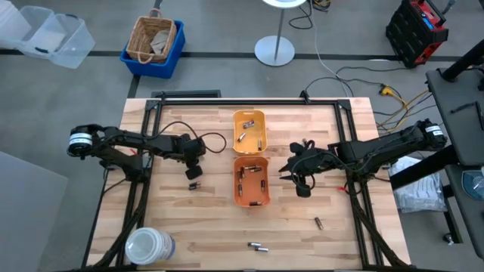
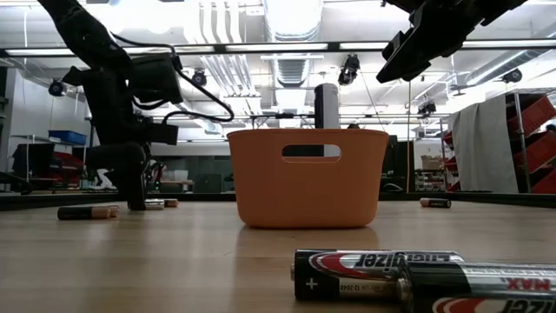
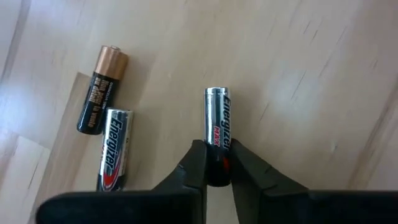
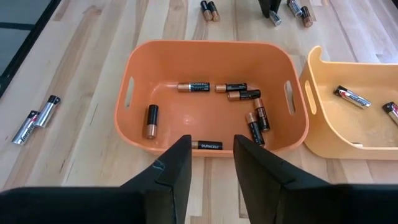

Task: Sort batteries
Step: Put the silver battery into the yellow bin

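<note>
My left gripper (image 3: 216, 155) is down at the table left of the trays (image 1: 193, 171), shut on a silver battery (image 3: 217, 118). Two more batteries, one copper-topped (image 3: 102, 90) and one silver (image 3: 115, 149), lie beside it on the wood. My right gripper (image 4: 211, 146) hangs open and empty above the table, right of the orange tray (image 1: 289, 172). The orange tray (image 4: 124, 93) holds several dark copper-topped batteries (image 4: 194, 87). The yellow-orange tray (image 4: 311, 106) behind it holds silver ones (image 4: 351, 96). My left gripper pinches the silver battery between its two fingers at the end with the dark and red band (image 3: 219, 142). The fingers come steeply from above. The battery's other end points away from them, and it appears to lie on the wood.
Loose batteries lie near the table's front edge (image 1: 257, 246) and at the front right (image 1: 318, 222). A clear plastic jar (image 1: 149, 245) stands at the front left corner. Black cables run along both arms.
</note>
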Action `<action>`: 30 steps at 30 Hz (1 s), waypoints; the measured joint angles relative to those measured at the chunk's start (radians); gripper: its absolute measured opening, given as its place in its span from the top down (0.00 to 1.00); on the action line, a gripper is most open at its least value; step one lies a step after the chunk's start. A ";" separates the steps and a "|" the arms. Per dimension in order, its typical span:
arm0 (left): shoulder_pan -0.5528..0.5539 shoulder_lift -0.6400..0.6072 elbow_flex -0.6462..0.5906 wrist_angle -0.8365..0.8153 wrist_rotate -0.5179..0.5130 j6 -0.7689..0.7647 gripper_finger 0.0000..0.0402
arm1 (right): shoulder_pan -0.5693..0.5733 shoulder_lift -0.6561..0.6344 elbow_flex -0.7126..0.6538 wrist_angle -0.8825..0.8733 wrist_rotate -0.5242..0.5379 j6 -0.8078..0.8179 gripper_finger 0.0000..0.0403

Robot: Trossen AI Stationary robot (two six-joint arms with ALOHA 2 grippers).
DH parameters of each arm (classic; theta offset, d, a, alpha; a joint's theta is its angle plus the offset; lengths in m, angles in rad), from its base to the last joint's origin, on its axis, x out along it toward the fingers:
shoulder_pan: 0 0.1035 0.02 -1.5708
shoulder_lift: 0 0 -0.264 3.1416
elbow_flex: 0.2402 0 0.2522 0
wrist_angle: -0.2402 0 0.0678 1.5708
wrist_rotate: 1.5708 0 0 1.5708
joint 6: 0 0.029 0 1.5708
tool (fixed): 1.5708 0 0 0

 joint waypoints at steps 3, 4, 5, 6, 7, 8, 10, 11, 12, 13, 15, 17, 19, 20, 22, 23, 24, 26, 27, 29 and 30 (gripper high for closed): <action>-0.014 0.009 0.000 0.001 -0.006 0.001 0.94 | 0.000 0.000 0.000 0.000 0.000 0.000 0.72; -0.020 0.010 0.000 0.002 -0.012 0.002 0.94 | 0.000 0.000 0.000 0.000 0.000 0.000 0.72; -0.026 0.010 0.000 0.002 -0.019 0.002 0.94 | 0.000 0.000 0.000 0.000 0.000 0.000 0.72; -0.031 0.009 0.000 0.002 -0.023 0.002 0.94 | 0.000 0.000 0.000 0.000 0.000 0.000 0.72; -0.034 0.004 0.000 0.002 -0.024 0.002 0.94 | 0.000 0.000 0.000 0.000 0.000 -0.001 0.73; -0.038 -0.006 0.001 0.001 -0.023 -0.002 0.94 | 0.000 0.000 0.000 -0.001 0.000 -0.001 0.73; -0.053 -0.026 0.005 0.008 0.003 -0.020 0.94 | 0.000 0.000 0.000 0.000 0.000 0.000 0.74; -0.065 -0.040 0.006 0.023 0.042 -0.025 0.94 | 0.000 0.000 0.000 -0.001 0.000 0.000 0.75; -0.079 -0.056 0.006 0.038 0.057 -0.024 0.94 | 0.000 0.000 0.000 0.000 0.000 0.000 0.76; -0.090 -0.075 0.007 0.056 0.060 -0.024 0.94 | 0.000 0.000 0.000 0.000 0.000 0.000 0.76; -0.113 -0.108 0.008 0.094 0.035 -0.024 0.94 | 0.000 0.000 0.000 0.001 0.000 0.000 0.78; -0.142 -0.144 0.008 0.122 0.014 -0.024 0.94 | 0.000 0.000 0.000 0.009 0.000 0.000 0.79; -0.167 -0.181 0.009 0.142 -0.024 -0.029 0.95 | 0.000 0.000 0.000 0.021 0.000 0.000 0.80; -0.178 -0.198 0.009 0.153 -0.050 -0.031 0.95 | 0.000 0.000 0.000 0.031 0.000 0.000 0.80; -0.206 -0.229 0.009 0.203 -0.098 -0.034 0.95 | 0.000 0.000 0.000 0.065 0.000 -0.001 0.80; -0.223 -0.243 0.009 0.253 -0.109 -0.027 0.95 | 0.000 0.001 0.000 0.088 0.000 -0.004 0.80; -0.239 -0.255 0.010 0.305 -0.120 -0.014 0.95 | 0.000 0.008 0.000 0.122 0.000 -0.007 0.80; -0.269 -0.266 0.010 0.413 -0.139 0.032 0.95 | 0.000 0.024 0.000 0.200 0.000 -0.018 0.79; -0.283 -0.265 0.010 0.470 -0.157 0.058 0.95 | 0.000 0.039 0.000 0.246 0.000 -0.026 0.78; -0.308 -0.260 0.010 0.584 -0.186 0.117 0.95 | 0.000 0.071 0.000 0.348 0.000 -0.046 0.76; -0.319 -0.254 0.011 0.640 -0.201 0.146 0.95 | 0.000 0.090 0.000 0.394 0.000 -0.056 0.74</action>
